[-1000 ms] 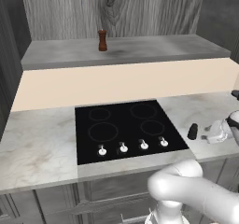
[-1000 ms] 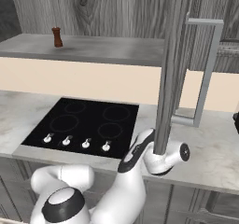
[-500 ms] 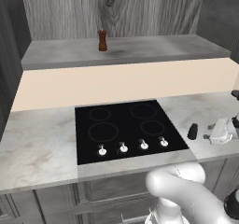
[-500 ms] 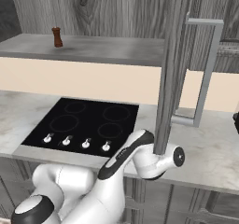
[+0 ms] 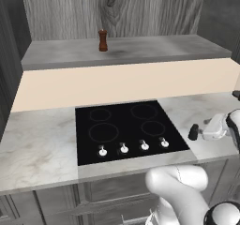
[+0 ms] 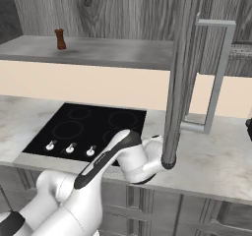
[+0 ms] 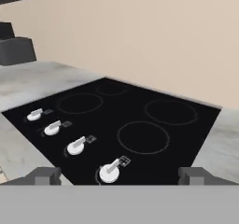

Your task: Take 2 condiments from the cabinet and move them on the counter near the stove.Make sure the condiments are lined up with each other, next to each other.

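A reddish-brown pepper-mill condiment (image 5: pixel 102 40) (image 6: pixel 60 39) stands upright on the cabinet's grey stone shelf (image 5: pixel 150 48), left of centre. The black stove (image 5: pixel 126 125) (image 6: pixel 83 127) (image 7: pixel 140 115) is set in the pale marbled counter (image 5: pixel 37 144). My gripper (image 5: pixel 193 132) (image 7: pixel 120 176) hangs low over the counter just right of the stove's front right corner, pointing left across the cooktop. It is open, with nothing between its fingertips (image 7: pixel 44 175). In the right base view the open cabinet door hides only a small part of the hand.
An open grey cabinet door (image 6: pixel 179 58) with a long metal handle (image 6: pixel 219 73) hangs over the counter right of the stove. A dark object (image 6: pixel 248 129) is cut off at the right edge. A dark grey block (image 7: pixel 16 50) stands beyond the stove's far side.
The arm's elbow has swung left while the hand stays low beside the stove's right edge. The jaws remain open. The pepper mill has not moved.
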